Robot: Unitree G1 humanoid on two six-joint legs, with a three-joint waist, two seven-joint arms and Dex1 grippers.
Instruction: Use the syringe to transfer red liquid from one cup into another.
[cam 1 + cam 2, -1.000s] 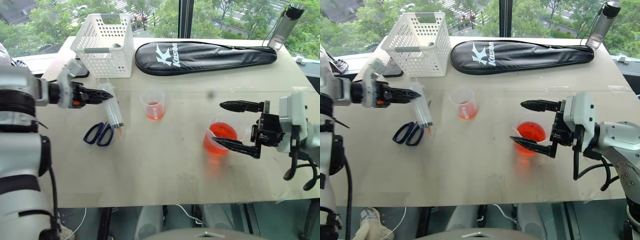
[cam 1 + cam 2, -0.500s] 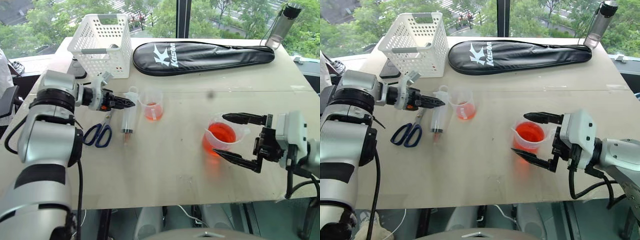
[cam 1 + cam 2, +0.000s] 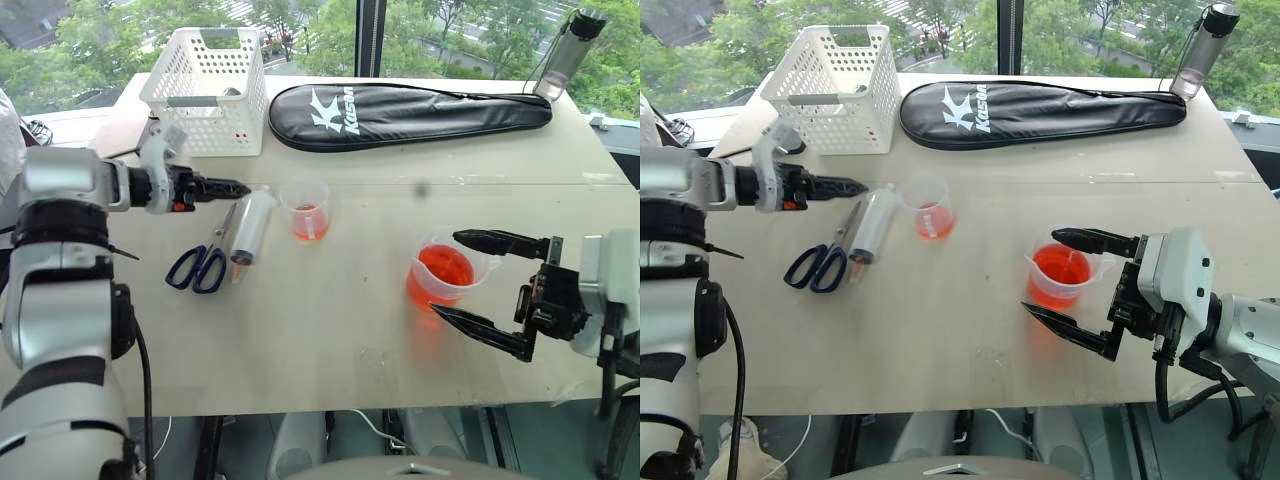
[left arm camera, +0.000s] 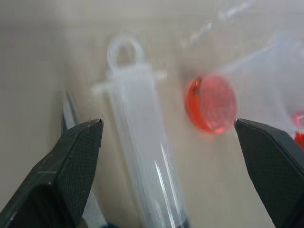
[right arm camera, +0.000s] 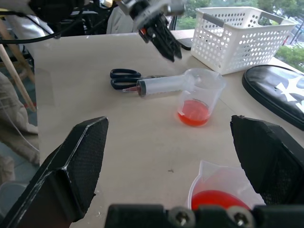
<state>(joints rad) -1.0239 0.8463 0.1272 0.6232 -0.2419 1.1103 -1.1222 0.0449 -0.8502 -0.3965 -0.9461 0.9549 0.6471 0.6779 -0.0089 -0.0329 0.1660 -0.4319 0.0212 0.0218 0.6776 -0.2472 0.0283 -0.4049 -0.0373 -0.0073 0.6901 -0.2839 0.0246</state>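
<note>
Syringe lay on the table
The syringe (image 3: pixel 248 224) lay free at three o'clock of the scissors (image 3: pixel 198 266); left gripper (image 3: pixel 236 186) and right gripper (image 3: pixel 470 280) were spread wide.

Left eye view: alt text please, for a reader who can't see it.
A clear syringe lies on the table between blue scissors and a small cup of red liquid. The left gripper hovers open beside it; the right gripper's jaws flank a beaker.
</note>
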